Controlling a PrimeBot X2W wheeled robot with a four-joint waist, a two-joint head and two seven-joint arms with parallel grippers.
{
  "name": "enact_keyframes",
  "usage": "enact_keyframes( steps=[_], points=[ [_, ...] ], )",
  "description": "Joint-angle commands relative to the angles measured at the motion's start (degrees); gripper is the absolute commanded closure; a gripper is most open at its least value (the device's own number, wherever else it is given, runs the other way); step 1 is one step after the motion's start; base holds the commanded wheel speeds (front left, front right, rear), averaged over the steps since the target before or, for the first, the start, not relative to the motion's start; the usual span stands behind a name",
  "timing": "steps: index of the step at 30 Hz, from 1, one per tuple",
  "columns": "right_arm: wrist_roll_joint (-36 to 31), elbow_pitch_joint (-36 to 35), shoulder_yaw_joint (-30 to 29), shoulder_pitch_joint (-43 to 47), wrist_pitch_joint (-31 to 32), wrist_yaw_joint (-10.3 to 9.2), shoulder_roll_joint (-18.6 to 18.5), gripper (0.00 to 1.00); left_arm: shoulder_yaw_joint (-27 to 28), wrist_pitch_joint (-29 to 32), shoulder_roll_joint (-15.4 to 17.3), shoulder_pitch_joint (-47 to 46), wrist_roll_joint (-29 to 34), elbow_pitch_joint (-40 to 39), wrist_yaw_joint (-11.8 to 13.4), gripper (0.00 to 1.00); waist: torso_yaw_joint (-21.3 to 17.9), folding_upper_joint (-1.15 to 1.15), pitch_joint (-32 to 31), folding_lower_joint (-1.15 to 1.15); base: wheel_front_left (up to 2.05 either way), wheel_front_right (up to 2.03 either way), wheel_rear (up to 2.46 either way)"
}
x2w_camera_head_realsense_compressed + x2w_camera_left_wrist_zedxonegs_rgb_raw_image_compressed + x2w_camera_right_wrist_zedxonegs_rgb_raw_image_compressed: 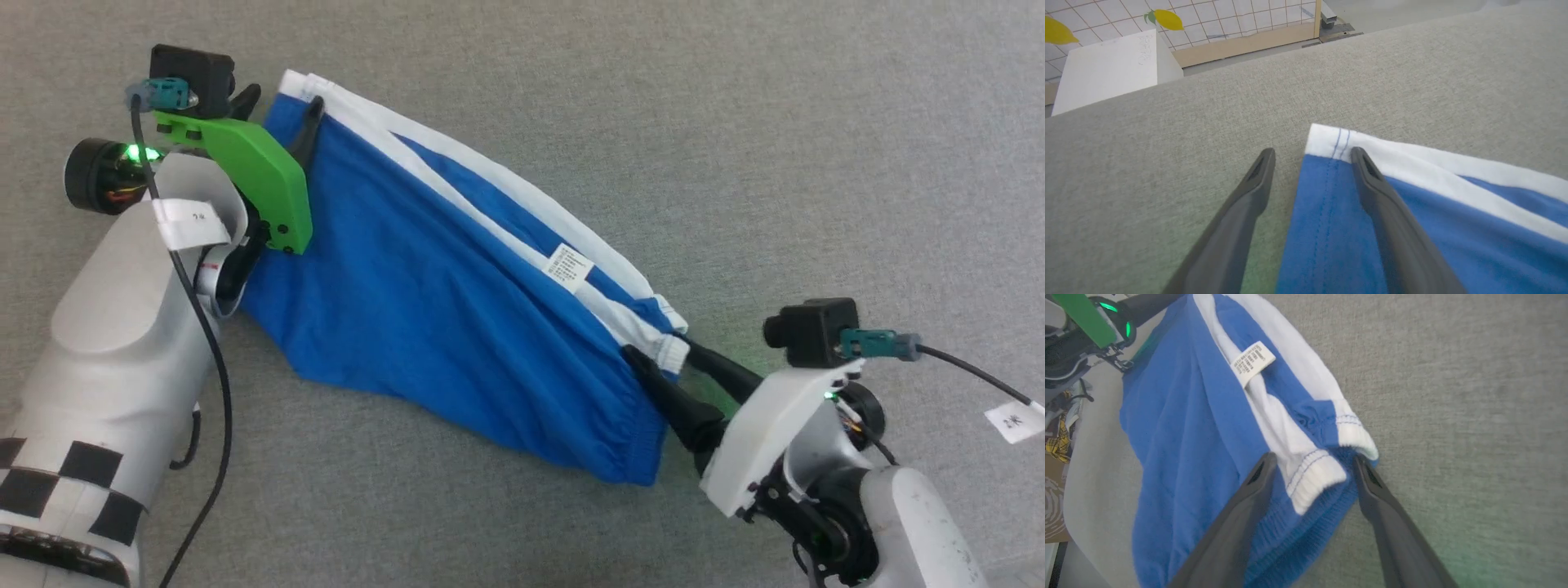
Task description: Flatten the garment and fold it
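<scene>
Now left pincer and right pincer gape empty astride the garment ends; white box beyond.

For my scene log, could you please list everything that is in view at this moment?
surface: one, grey fabric, under everything
shorts: one, bright blue with white stripes, lying spread on the surface
label: one, white, sewn on the shorts beside a white stripe
box: one, white, past the surface's far edge
lemon shapes: two, yellow, on the tiled wall behind the box
left end effector: one, dark fingers, open, at the shorts' white-edged corner, one finger on the cloth
right end effector: one, dark fingers, open, straddling the ribbed waistband corner
</scene>
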Motion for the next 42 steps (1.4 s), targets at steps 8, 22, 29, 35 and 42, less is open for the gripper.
enact_keyframes(
  steps=[8, 22, 29, 35, 42],
  points=[
    [-7.7, -5.5, -9.3, 5.5, -3.7, -0.66, -1.0, 0.00, 3.7, -13.1, -1.7, 3.2, -1.9, -1.3, 1.9, 0.00, 5.0, 0.00, -9.0, 0.00, 0.00, 0.00, 0.00],
    [-14.1, -14.5, -10.4, 17.7, 4.5, -0.66, -1.0, 0.00, 16.7, -19.5, 2.3, 31.1, 0.0, -25.4, 10.6, 0.00, 11.6, 0.00, -17.4, 0.00, 0.00, 0.00, 0.00],
    [-13.0, -8.1, -9.2, 14.3, 6.0, -0.66, -1.0, 0.00, 20.9, -19.5, 1.7, 42.9, 0.0, -35.4, 13.8, 0.00, 13.0, 0.00, -17.6, 0.00, 0.00, 0.00, 0.00],
    [-15.5, 2.1, -10.1, 7.9, 6.8, -0.66, -1.0, 0.00, 22.6, -19.5, 0.8, 48.7, 1.2, -40.2, 15.2, 0.00, 14.3, 0.00, -16.8, 0.00, 0.00, 0.00, 0.00],
    [-19.2, 10.4, -10.9, 3.8, 8.2, -0.66, -1.0, 0.00, 22.8, -19.5, -0.1, 51.2, 1.6, -41.5, 15.5, 0.00, 15.5, 0.00, -16.1, 0.00, 0.00, 0.00, 0.00]
  ],
)
